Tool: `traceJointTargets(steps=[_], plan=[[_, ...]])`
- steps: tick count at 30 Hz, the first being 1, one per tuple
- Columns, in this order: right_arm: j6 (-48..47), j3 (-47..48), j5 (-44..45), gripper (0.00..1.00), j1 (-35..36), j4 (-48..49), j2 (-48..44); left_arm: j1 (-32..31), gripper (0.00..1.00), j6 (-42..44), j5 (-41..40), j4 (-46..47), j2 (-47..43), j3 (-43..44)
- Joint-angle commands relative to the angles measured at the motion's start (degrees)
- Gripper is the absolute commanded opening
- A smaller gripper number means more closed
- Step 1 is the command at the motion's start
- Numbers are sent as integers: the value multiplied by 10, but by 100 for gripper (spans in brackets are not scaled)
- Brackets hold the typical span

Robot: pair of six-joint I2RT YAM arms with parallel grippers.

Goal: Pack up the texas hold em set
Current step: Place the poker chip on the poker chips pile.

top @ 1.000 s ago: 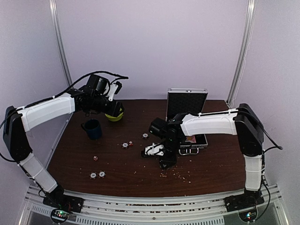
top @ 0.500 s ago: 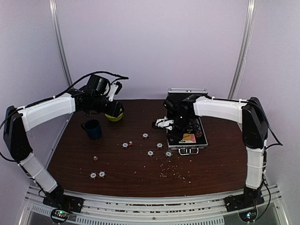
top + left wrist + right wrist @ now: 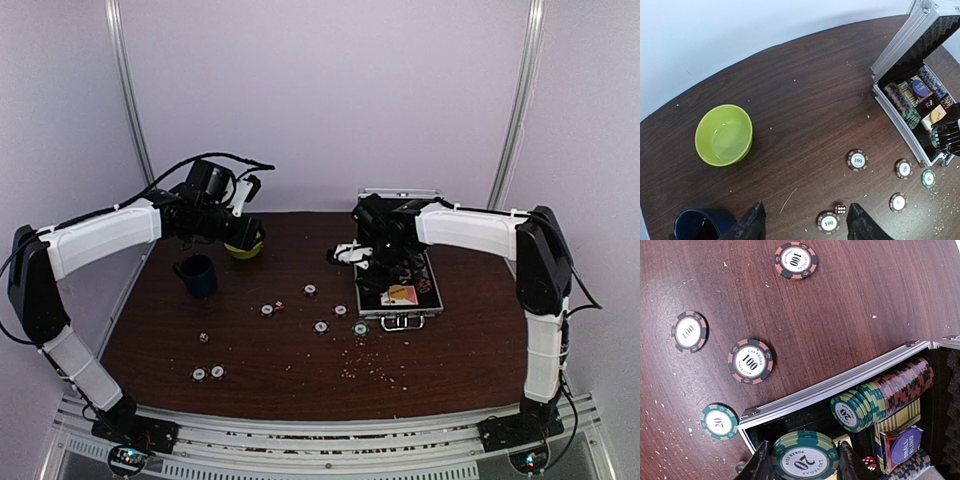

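Note:
The silver briefcase lies open at the table's right, with rows of chips, card boxes and a purple dealer button inside. My right gripper hangs over its front-left corner, shut on a stack of green 20 chips. Loose 100 chips and a green 20 chip lie on the table left of the case. My left gripper is open and empty, high above a 100 chip and a red die.
A lime-green bowl stands at the back left, a dark blue mug in front of it. Two more chips and a small die lie near the front left. Crumbs dot the wood.
My right gripper has moved from the table's middle up and back to the case, carrying the green chip stack. The left arm has not moved.

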Motion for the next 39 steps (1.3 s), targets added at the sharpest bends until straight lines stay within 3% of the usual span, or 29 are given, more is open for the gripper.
traceJointTargets(steps=[1,8,13,30,39], plan=[[-3,-16,-21,13,-2,5,-17,6,56,8,5,4,7,7],[-35,-78,-99,15,30,-20,-56,6,56,8,5,5,8,8],[-33,-115,-65,15,61,-7,-57,6,56,7,7,5,8,8],[-19,-66,-48,19,60,-8,21,6,56,8,10,5,7,8],[-12,-72,-21,31,59,9,37,6,56,8,13,4,9,7]])
